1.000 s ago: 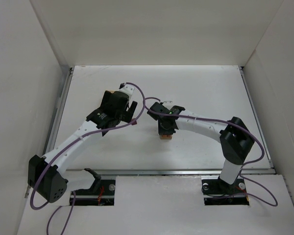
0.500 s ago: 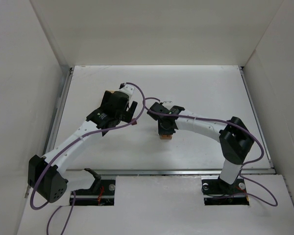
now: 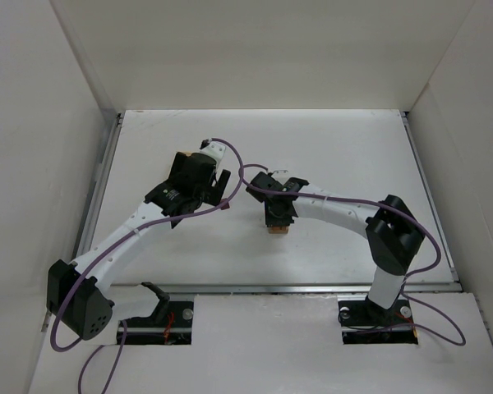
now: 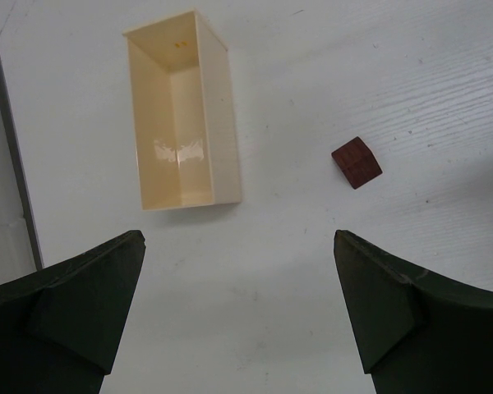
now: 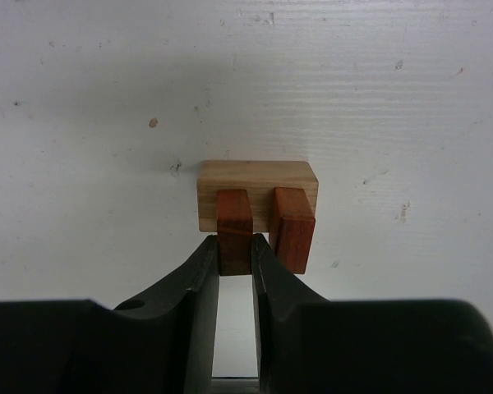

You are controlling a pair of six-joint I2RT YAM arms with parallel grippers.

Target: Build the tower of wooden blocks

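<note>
In the right wrist view a light tan oblong block (image 5: pixel 258 176) lies on the white table. Two reddish-orange blocks rest on it side by side. My right gripper (image 5: pixel 235 249) is shut on the left reddish block (image 5: pixel 233 215). The right reddish block (image 5: pixel 292 228) stands free beside it. In the top view this gripper (image 3: pixel 278 215) sits over the stack (image 3: pixel 276 231) at mid-table. My left gripper (image 4: pixel 238 240) is open and empty, hovering above bare table. A dark brown cube (image 4: pixel 356 162) lies ahead of it to the right, also small in the top view (image 3: pixel 227 208).
A pale rectangular open tray (image 4: pixel 181 115) lies ahead-left of the left gripper, empty inside. A metal rail (image 4: pixel 12 156) runs along the table's left edge. White walls enclose the table on three sides (image 3: pixel 263 49). Purple cables loop over both arms.
</note>
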